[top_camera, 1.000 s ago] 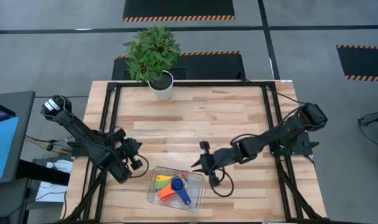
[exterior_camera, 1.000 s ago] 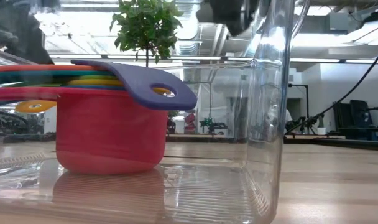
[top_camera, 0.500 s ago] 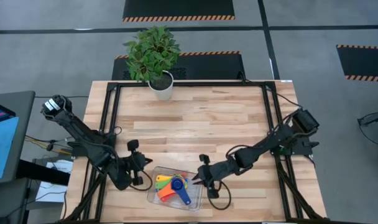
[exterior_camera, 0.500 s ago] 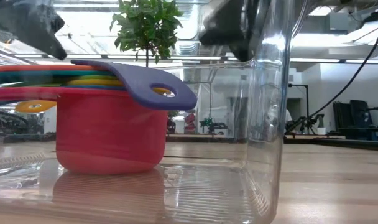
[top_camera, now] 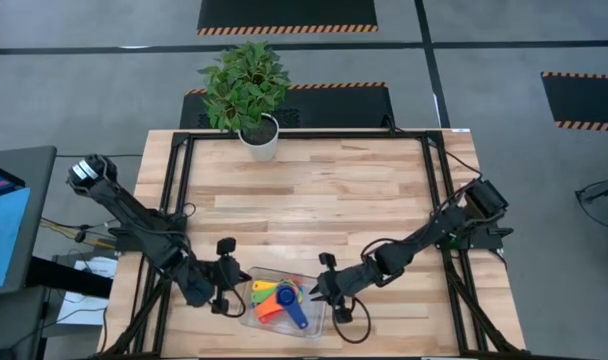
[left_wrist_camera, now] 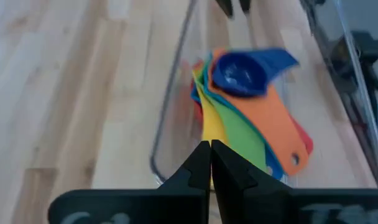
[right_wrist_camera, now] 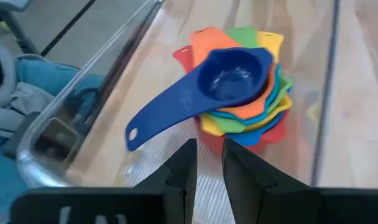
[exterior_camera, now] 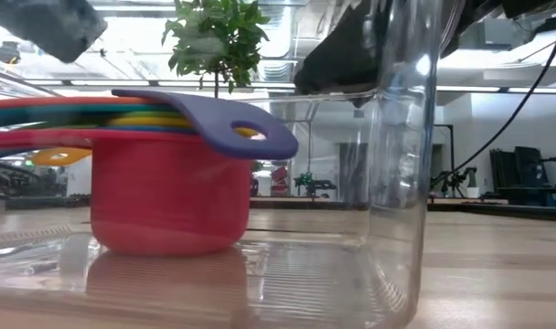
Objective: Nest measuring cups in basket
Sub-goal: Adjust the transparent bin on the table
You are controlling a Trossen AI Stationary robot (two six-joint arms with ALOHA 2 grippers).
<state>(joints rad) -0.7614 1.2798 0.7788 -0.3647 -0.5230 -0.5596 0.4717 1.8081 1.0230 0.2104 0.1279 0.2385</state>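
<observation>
Pressing together with no gap between them, the fingers of the left gripper (left_wrist_camera: pixel 210 163) are clenched on nothing and hang just over the near rim of the basket (left_wrist_camera: pixel 167 109), not touching the cups as far as the left wrist view shows. In the high view this left gripper (top_camera: pixel 224 290) sits at the left edge of the basket (top_camera: pixel 246 318), near the front of the table (top_camera: pixel 314 205).

The right gripper (right_wrist_camera: pixel 204 163) has its fingers slightly parted, a narrow slit between them, with nothing held; they hover above the basket floor just short of the stack. From above, the right gripper (top_camera: pixel 320 283) is at the basket's right edge, so the two grippers flank the tray.

The measuring cups (right_wrist_camera: pixel 242 93) are nested in one stack inside the basket: red at the bottom, then yellow, green, light blue and orange fanned out, with the dark blue cup (right_wrist_camera: pixel 229 76) on top, its long handle pointing away from the others. In the low view the red cup (exterior_camera: pixel 168 196) stands on the clear floor.

No brand, label or writing can be read on cups, basket or grippers.

A potted plant (top_camera: pixel 248 85) stands at the far edge of the table.
</observation>
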